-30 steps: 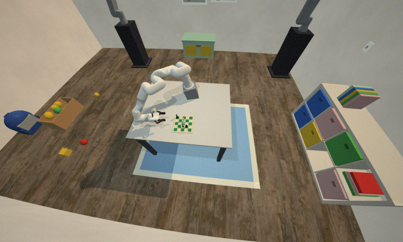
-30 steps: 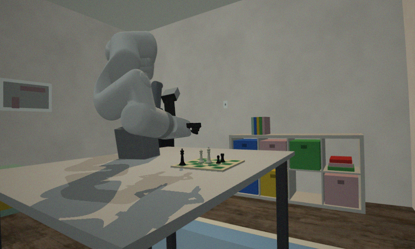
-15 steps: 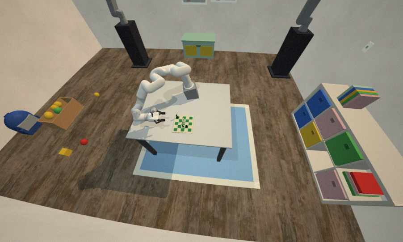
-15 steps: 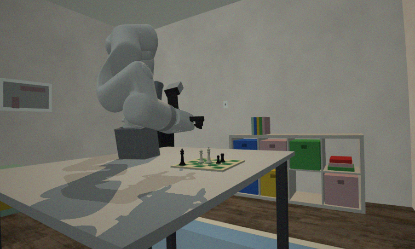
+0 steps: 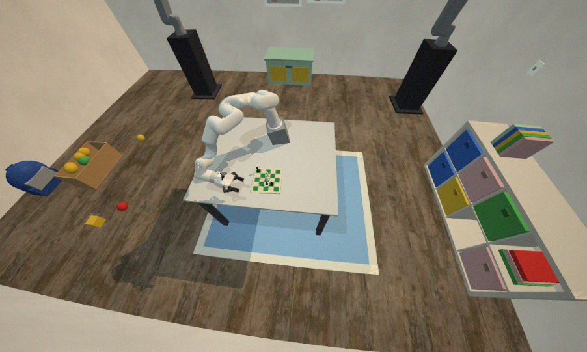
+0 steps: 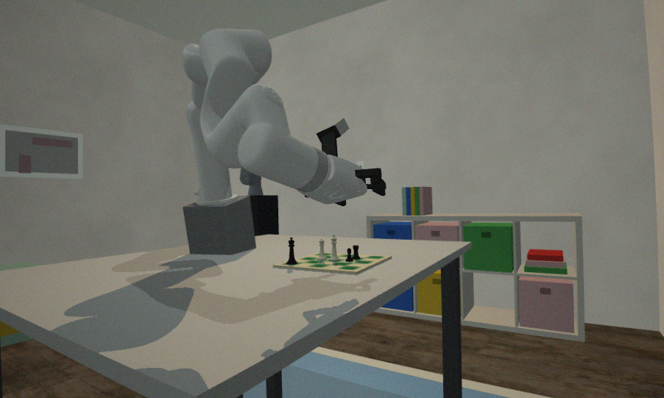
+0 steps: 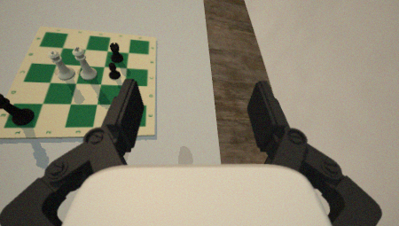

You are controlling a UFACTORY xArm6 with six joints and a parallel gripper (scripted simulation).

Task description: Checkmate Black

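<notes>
The small green and cream chessboard [image 5: 259, 188] [image 6: 364, 265] [image 7: 89, 128] lies on the grey table [image 5: 302, 158] [image 6: 196, 296] [image 7: 177, 42]. On it stand a white queen [image 7: 59, 66] [image 6: 322, 250], a white king [image 7: 85, 66] [image 6: 333, 247], a black rook [image 7: 116, 52] [image 6: 355, 252] and a black pawn [image 7: 114, 72] [image 6: 349, 254]. A black king [image 7: 17, 113] [image 6: 291, 251] [image 5: 258, 169] stands on a corner square. All are upright. My gripper [image 5: 231, 182] [image 6: 377, 181] [image 7: 196, 93] is open and empty. It hangs well above the table, off to the board's side, and its fingers span the table's edge.
The arm's grey base block [image 5: 278, 135] [image 6: 218, 229] stands at the table's far side. A shelf with coloured bins [image 5: 476, 188] [image 6: 489, 247] stands by the wall. The wooden floor [image 7: 230, 65] shows past the table's edge between the fingers.
</notes>
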